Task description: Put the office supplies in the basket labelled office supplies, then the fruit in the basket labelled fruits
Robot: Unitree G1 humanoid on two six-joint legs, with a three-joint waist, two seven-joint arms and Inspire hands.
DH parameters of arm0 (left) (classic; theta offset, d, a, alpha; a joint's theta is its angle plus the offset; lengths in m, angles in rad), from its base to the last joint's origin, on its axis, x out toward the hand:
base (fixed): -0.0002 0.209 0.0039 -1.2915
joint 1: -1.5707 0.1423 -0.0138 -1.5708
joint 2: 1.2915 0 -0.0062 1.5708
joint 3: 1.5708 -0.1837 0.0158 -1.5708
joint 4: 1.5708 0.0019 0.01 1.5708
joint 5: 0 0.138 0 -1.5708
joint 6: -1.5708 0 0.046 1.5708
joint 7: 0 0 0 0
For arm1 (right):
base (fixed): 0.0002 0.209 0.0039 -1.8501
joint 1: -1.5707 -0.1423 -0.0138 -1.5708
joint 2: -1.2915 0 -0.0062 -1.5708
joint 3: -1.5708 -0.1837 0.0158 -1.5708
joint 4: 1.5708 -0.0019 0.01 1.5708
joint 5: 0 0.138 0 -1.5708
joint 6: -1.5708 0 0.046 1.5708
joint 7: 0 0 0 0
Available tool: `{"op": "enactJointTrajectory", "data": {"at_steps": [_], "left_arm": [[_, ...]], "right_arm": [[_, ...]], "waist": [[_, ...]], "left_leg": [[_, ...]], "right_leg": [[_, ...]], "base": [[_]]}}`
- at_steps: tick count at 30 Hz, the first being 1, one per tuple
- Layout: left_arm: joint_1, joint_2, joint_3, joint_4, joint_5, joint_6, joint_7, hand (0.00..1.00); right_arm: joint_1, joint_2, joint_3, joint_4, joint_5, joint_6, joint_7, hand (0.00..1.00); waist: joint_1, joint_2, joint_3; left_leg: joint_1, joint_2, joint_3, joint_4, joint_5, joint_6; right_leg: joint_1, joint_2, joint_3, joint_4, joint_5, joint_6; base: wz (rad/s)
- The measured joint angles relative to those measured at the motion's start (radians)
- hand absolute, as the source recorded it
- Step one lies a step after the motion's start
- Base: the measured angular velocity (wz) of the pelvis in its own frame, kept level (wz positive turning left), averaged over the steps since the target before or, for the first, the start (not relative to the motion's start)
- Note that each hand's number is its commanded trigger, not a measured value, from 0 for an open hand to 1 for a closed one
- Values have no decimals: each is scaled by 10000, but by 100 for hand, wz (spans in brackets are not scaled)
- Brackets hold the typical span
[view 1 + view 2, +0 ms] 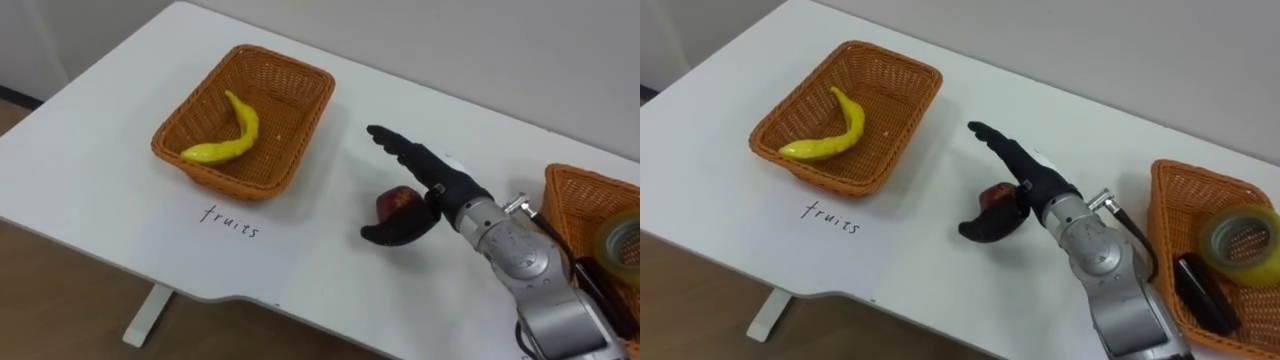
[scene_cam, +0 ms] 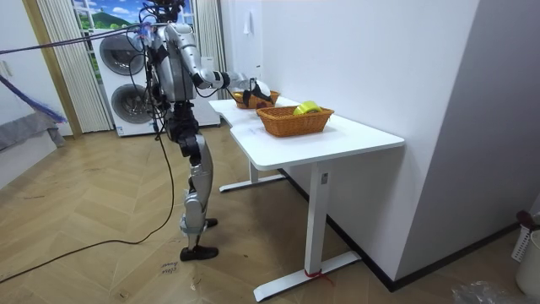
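A dark red apple (image 1: 397, 203) lies on the white table (image 1: 100, 150), in the open stretch between the two wicker baskets and nearer the left one. The right hand (image 1: 440, 185) reaches in from the lower right and brackets it. The fingers (image 1: 400, 148) stretch straight out past the apple's far side, and the thumb (image 1: 395, 232) spreads wide along its near side. The apple sits in the gap between them; whether either touches it is hard to tell.

To the left stands the fruit basket (image 1: 240, 185), holding a yellow banana (image 1: 235, 135). A handwritten label (image 1: 231, 221) is on the table just near of it. At the right edge is the second basket (image 1: 1160, 200), with a roll of clear tape (image 1: 1240, 245) and a flat black item (image 1: 1200, 290), possibly a stapler.

In the room view the robot stands upright at the table's long side, with stacked washing machines (image 2: 126, 72) behind it.
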Motion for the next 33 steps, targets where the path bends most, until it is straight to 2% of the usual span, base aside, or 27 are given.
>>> {"op": "enactJointTrajectory", "data": {"at_steps": [10,27,28,29,30,31,33], "left_arm": [[-35,46,12,144,-1,6,-48,0],[-208,50,-2,125,2,-41,-50,0],[-209,52,-2,125,2,-55,-50,0],[-210,52,-2,125,3,-60,-50,0],[-210,52,-2,125,3,-61,-50,0],[-210,52,-2,125,3,-61,-50,0],[-210,52,-2,125,3,-61,-50,0]], "right_arm": [[12,-1,1,91,33,18,-24,0],[12,44,1,241,77,21,-129,0],[12,44,0,301,77,21,-129,35],[13,44,1,349,71,21,-129,61],[13,44,0,378,70,21,-129,78],[13,44,1,382,70,21,-129,100],[12,44,1,382,70,21,-129,100]], "waist": [[-216,-124,16],[-203,-129,12],[-203,-132,10],[-208,-133,9],[-208,-134,8],[-209,-134,8],[-209,-141,3]], "left_leg": [[-121,1,9,-5,-3,3],[-146,4,7,51,-7,6],[-146,4,7,54,-7,7],[-149,4,7,56,-7,7],[-152,4,7,57,-7,7],[-152,4,7,57,-7,7],[-153,4,7,56,-7,7]], "right_leg": [[-124,2,4,-8,1,2],[-132,1,-6,-1,3,5],[-132,1,-6,0,3,4],[-132,1,-1,1,3,4],[-132,1,-1,1,3,4],[-132,1,-1,1,3,4],[-132,1,1,1,3,4]], "base": [[0],[0],[0],[0],[0],[0],[0]]}}
